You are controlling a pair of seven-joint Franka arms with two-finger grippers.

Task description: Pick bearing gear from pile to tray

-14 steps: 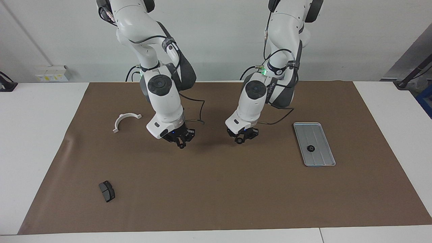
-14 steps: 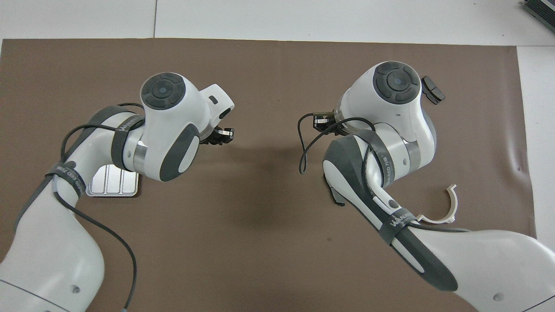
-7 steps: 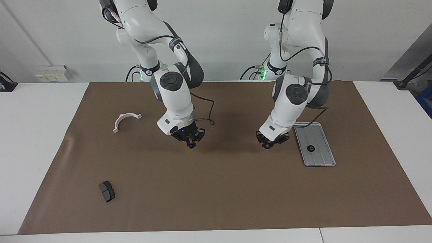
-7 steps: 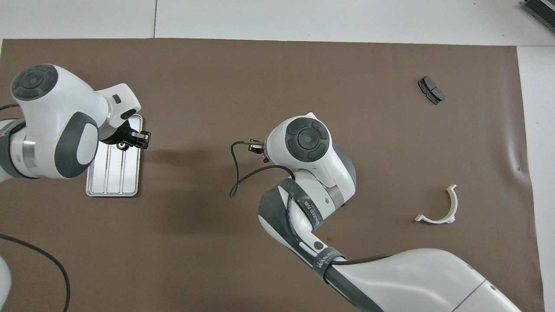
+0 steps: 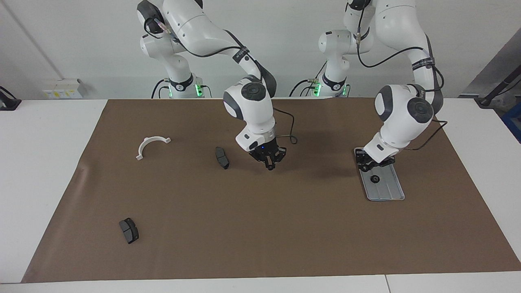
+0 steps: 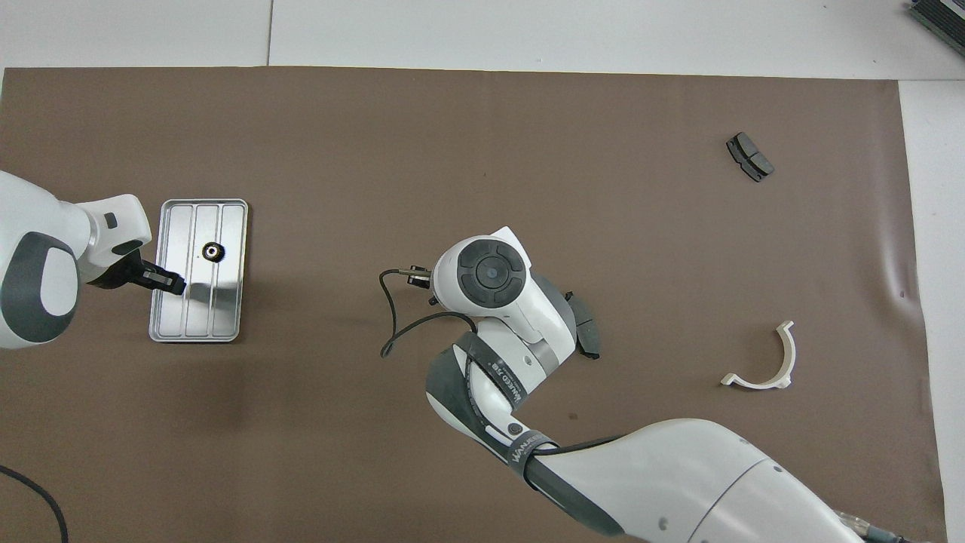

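Facing view first. One gear lying flat in the tray, toward the left arm's end of the table. Small, stiff, probably light and a little slippery; best taken across the rim, from straight above. Left gripper low over the tray's end nearer to the robots, beside the gear; open or closed, cannot tell, and no second gear visible in it. Right gripper low over the mat near the middle; state also not clear. Just beside it a pad, then a bracket; another pad well apart. No loose gear visible on the mat.

Overhead view. Gear in the tray, left gripper over the tray's rim near it. Right gripper hidden under its wrist. Pad partly covered by the arm. Bracket and other pad away from any path to the tray.
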